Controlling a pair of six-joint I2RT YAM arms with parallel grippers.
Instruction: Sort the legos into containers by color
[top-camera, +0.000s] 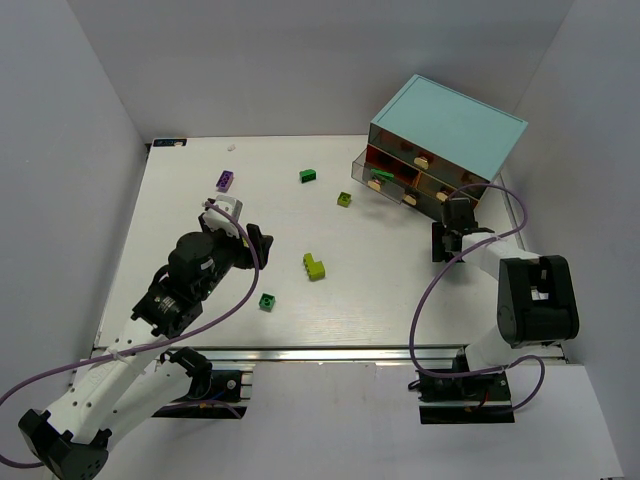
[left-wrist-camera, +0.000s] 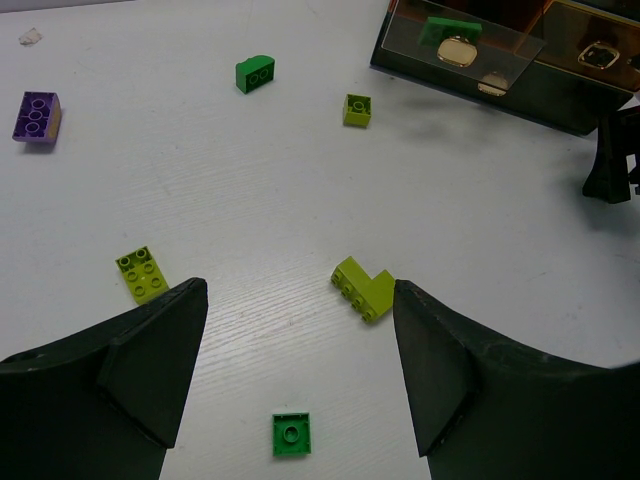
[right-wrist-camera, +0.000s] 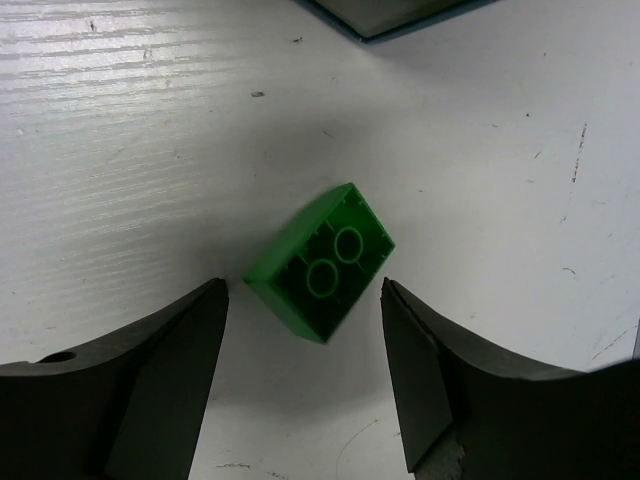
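1 green brick (right-wrist-camera: 320, 262) lies ungripped between the parted jaws of the right claw (right-wrist-camera: 302, 287); next, I judge, squeeze squarely and lift. Left claw (left-wrist-camera: 300, 288) hangs open above the bench (left-wrist-camera: 250, 190).

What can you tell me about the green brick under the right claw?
Small bright-green brick of glossy plastic, oblong, its darker upward face showing two rings. It lies diagonally on the white table, between the open fingers of the right gripper, which do not touch it.
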